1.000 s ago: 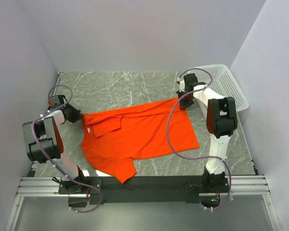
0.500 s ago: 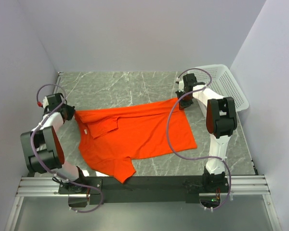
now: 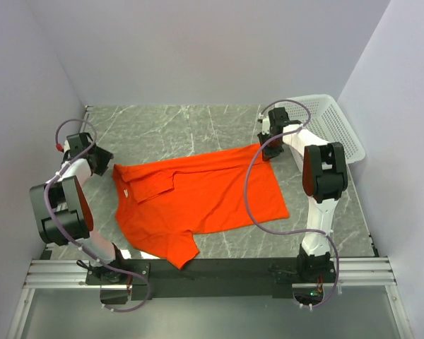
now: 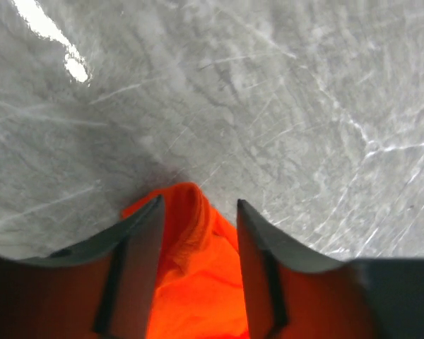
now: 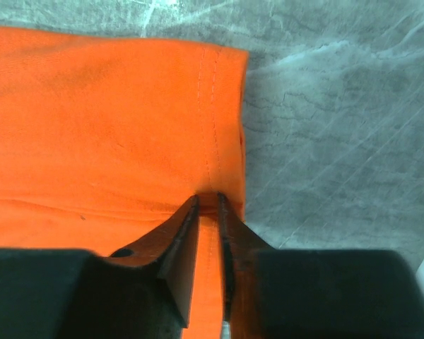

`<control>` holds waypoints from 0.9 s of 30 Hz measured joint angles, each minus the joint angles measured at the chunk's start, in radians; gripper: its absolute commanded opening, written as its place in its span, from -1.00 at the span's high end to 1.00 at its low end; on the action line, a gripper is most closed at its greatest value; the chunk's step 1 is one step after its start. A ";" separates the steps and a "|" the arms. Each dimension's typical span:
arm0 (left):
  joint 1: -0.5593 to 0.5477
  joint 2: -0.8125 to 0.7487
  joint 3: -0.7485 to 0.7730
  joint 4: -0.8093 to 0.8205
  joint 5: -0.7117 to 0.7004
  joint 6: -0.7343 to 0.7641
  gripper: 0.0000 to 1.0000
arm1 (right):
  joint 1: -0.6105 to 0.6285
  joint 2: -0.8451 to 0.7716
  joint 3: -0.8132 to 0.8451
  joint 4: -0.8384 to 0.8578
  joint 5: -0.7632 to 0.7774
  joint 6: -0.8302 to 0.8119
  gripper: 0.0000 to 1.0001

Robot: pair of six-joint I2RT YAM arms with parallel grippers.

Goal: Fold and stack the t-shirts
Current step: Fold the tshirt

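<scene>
One orange t-shirt lies spread on the marble table, collar toward the left and a sleeve hanging near the front edge. My left gripper is at the shirt's far-left corner. In the left wrist view its jaws stand open, with a bunched tip of orange cloth lying loose between them. My right gripper is at the shirt's back right corner. In the right wrist view its jaws are nearly together, pinching the hem of the shirt.
A white plastic basket stands at the back right, against the wall. Grey walls close in the table on the left, back and right. The arms' mounting rail runs along the near edge.
My left gripper pulled the shirt's left corner further left, then opened and let it go. The shirt now lies more stretched out. The right gripper has stayed at its corner.
</scene>
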 measured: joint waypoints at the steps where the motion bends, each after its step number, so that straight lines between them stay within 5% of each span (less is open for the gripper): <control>1: 0.002 -0.009 0.004 -0.003 0.000 0.013 -0.13 | 0.000 0.000 0.002 -0.001 -0.002 -0.004 0.39; 7: 0.003 -0.168 0.003 -0.059 -0.011 0.079 -0.25 | 0.000 -0.031 0.003 -0.007 -0.042 -0.057 0.01; 17: 0.004 -0.499 -0.084 -0.076 0.142 0.208 -0.53 | 0.053 -0.207 0.021 -0.115 -0.280 -0.352 -0.25; 27: 0.000 -0.676 -0.163 -0.151 0.158 0.323 -0.55 | 0.571 -0.353 -0.062 -0.134 -0.368 -0.968 -0.27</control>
